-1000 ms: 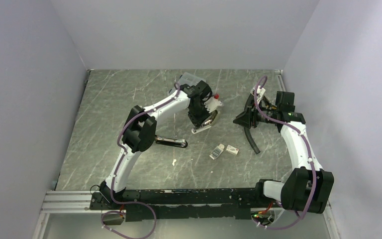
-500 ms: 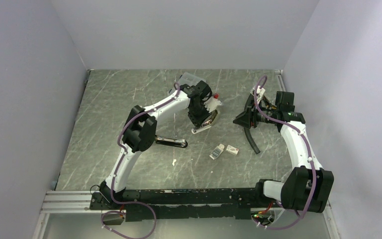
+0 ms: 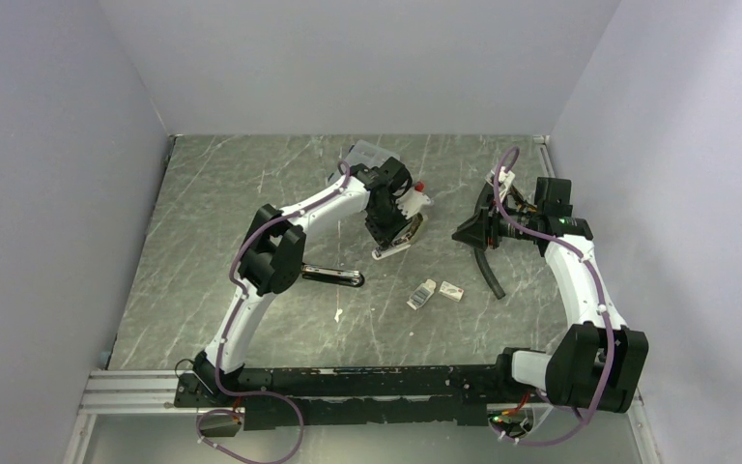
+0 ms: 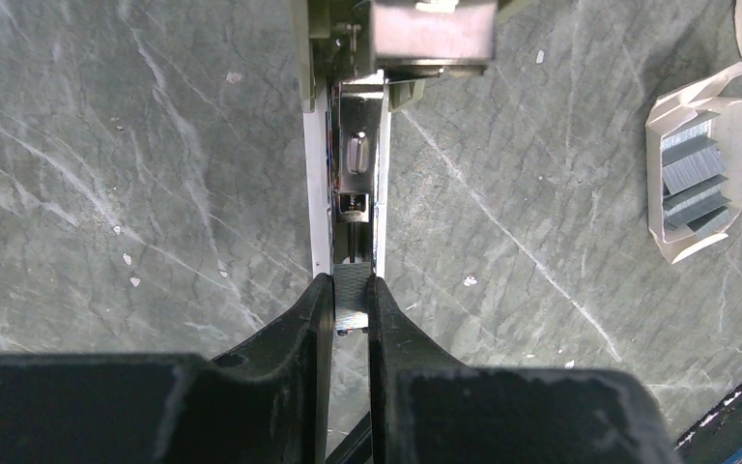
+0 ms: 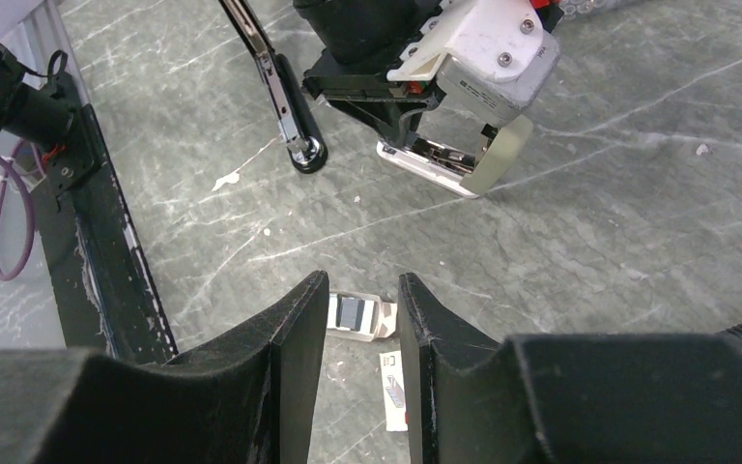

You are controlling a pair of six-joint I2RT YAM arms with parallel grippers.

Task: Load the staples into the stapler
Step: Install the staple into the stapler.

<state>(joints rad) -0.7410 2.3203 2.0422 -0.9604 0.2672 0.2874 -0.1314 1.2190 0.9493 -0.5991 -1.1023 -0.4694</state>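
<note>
Staple strip (image 4: 351,300) pinched between my left fingers (image 4: 311,324), sitting at near end of stapler (image 4: 357,164) open channel, which runs straight ahead of them. Strip looks lined up between rails; I judge step in hand is seating it. To do well: hold wrist square to channel, lower strip flat, let go only once both rails carry it, then nudge forward. Spare strips in tray (image 4: 678,253), right of left fingers, on desk (image 4: 155,145). My right fingers (image 5: 295,348) spread, empty, tray ahead of them, well apart from stapler.
</note>
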